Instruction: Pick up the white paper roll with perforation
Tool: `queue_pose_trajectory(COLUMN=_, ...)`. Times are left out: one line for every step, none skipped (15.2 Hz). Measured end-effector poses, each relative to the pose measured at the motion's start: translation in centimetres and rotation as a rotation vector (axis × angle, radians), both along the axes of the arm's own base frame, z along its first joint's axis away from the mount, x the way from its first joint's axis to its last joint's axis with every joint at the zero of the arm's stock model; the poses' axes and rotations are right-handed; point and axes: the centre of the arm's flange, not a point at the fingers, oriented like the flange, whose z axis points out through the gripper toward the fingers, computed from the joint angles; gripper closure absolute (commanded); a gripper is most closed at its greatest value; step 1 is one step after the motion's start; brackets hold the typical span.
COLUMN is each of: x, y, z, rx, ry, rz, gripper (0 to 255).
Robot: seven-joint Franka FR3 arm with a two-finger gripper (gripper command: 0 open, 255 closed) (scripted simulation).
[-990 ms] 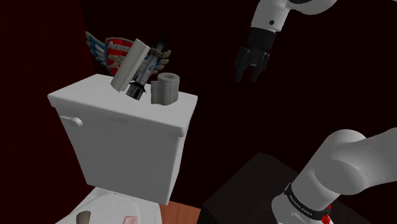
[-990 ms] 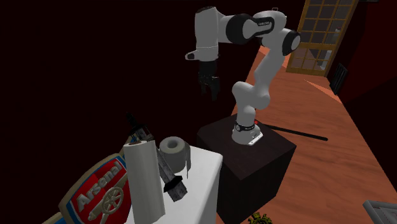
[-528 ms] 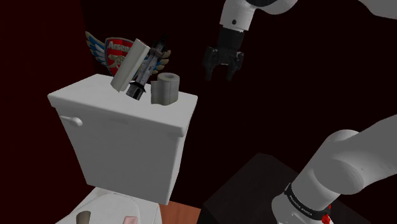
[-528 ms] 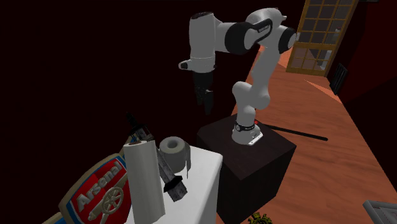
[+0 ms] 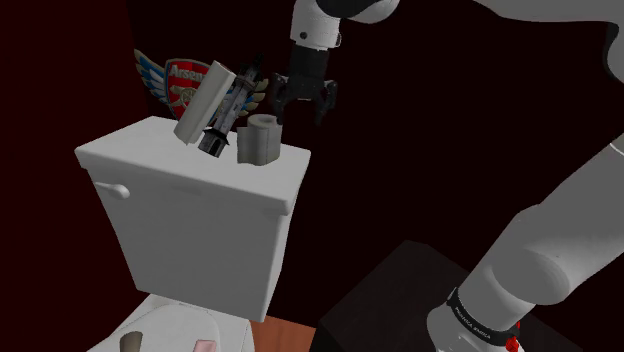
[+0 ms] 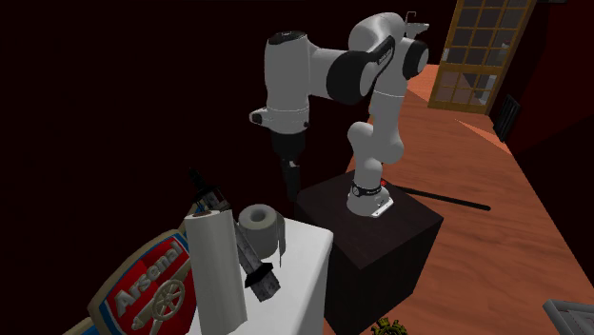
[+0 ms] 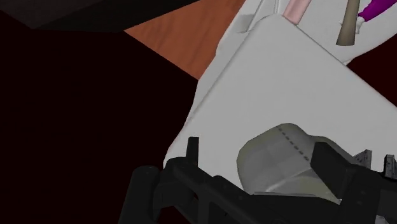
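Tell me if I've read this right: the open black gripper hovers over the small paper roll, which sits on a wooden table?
Not quite. The small paper roll sits on the white toilet tank lid, not on a wooden table, as the shoulder view shows. Nor is the open black gripper over the roll yet: it hovers off to the side.

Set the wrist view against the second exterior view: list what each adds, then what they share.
Wrist view adds: the dashed perforation line across the short greyish-white paper roll, plus a beige stick beyond the white toilet tank lid. Second exterior view adds: the red Arsenal crest, the tall white paper roll, the dark box stand. Shared: the short roll, that lid, the open black gripper.
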Motion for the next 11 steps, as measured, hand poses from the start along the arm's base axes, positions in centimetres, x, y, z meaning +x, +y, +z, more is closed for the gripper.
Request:
queue_pose_trajectory(x=1.3, y=1.0, z=-0.4, rx=-0.005, ry=0.000, rz=-0.019, gripper=0)
queue_pose_trajectory(x=2.5, y=2.0, z=-0.5, rx=-0.010, ry=0.001, rz=-0.037, gripper=0)
queue_pose_trajectory(x=3.5, y=2.6, z=-0.6, rx=-0.015, ry=0.000, rz=-0.056, gripper=0)
queue_pose_trajectory(x=4.7, y=3.3, z=-1.0, rx=-0.020, ry=0.000, rz=-0.074, gripper=0)
queue_pose_trajectory(x=5.8, y=3.7, z=-1.4, rx=-0.025, ry=0.000, rz=-0.092, gripper=0)
queue_pose_trajectory(x=6.4, y=4.0, z=-1.7, rx=-0.028, ry=0.000, rz=-0.102, gripper=0)
queue_pose_trajectory(x=6.6, y=4.1, z=-2.2, rx=-0.030, ry=0.000, rz=-0.107, gripper=0)
queue_pose_trajectory(x=6.7, y=4.2, z=-2.7, rx=-0.030, ry=0.000, rz=-0.110, gripper=0)
queue_pose_trajectory(x=6.8, y=4.2, z=-3.2, rx=-0.031, ry=0.000, rz=-0.111, gripper=0)
queue_pose_trajectory(x=6.9, y=4.3, z=-3.7, rx=-0.031, ry=0.000, rz=-0.112, gripper=0)
queue_pose_trajectory(x=7.0, y=4.3, z=-4.2, rx=-0.031, ry=0.000, rz=-0.112, gripper=0)
